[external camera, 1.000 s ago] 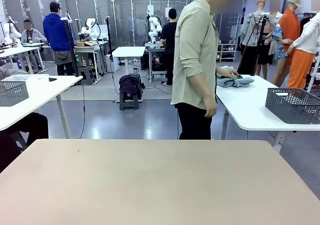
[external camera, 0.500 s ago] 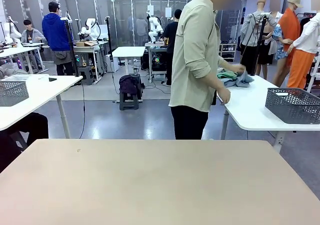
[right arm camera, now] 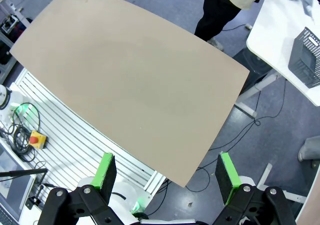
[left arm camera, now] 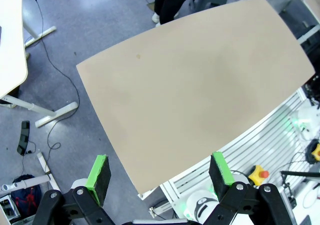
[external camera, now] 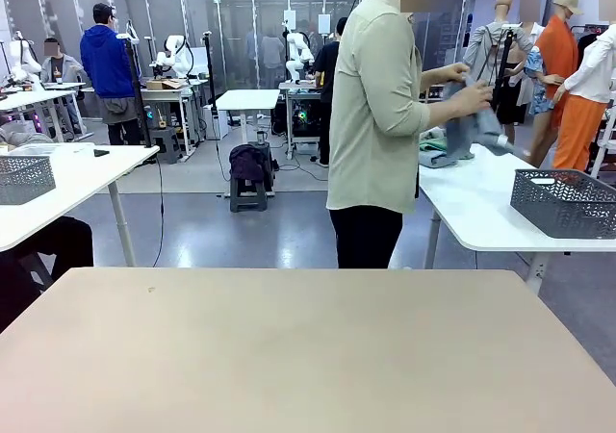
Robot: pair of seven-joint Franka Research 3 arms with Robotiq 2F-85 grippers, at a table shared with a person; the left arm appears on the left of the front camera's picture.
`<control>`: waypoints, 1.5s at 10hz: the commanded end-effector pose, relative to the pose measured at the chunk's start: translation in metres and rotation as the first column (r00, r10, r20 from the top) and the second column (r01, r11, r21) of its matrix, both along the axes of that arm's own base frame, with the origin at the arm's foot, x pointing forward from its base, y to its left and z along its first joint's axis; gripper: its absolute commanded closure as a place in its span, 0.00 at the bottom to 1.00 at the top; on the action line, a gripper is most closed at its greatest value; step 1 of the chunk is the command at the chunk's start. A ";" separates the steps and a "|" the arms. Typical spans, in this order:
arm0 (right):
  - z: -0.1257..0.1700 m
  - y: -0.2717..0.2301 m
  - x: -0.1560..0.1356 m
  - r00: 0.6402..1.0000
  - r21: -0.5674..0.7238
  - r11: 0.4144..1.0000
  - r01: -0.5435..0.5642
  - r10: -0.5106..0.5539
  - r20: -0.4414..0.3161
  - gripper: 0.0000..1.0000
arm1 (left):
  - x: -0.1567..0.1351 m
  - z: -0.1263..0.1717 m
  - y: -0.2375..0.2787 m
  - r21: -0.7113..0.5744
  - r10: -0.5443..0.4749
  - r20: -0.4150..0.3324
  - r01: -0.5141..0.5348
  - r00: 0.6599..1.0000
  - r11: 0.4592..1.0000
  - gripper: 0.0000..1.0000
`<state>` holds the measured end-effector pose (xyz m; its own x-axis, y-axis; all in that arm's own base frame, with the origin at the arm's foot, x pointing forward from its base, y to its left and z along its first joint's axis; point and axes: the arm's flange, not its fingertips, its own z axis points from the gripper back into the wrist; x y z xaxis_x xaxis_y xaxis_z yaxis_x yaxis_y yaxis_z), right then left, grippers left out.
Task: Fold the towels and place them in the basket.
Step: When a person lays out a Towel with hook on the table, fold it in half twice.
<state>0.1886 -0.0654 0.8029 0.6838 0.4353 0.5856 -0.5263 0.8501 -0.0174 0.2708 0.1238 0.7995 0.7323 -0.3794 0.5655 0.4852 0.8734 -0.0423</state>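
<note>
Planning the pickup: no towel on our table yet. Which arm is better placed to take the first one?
Right, probably. The person holds a blue-grey towel at the white side table on the robot's right, near the basket. The left gripper and right gripper both hang open above the tan table.

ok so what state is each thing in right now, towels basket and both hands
blue-grey towel, unfolded, held up by the person over the white table
green towel, rumpled, lying on the white table
basket, upright on the white table
left hand, open, holding nothing
right hand, open, holding nothing
</note>
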 end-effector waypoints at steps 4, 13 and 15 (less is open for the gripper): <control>0.000 0.000 0.000 1.000 -0.001 1.000 0.000 0.000 -0.001 0.00 | -0.001 0.000 0.000 0.001 -0.001 0.001 0.001 1.000 1.000 0.00; 0.000 0.000 0.000 1.000 -0.001 1.000 0.000 0.000 -0.001 0.00 | -0.001 0.000 0.000 0.001 -0.001 0.001 0.001 1.000 1.000 0.00; 0.000 0.000 0.000 1.000 -0.001 1.000 0.000 0.000 -0.001 0.00 | -0.001 0.000 0.000 0.001 -0.001 0.001 0.001 1.000 1.000 0.00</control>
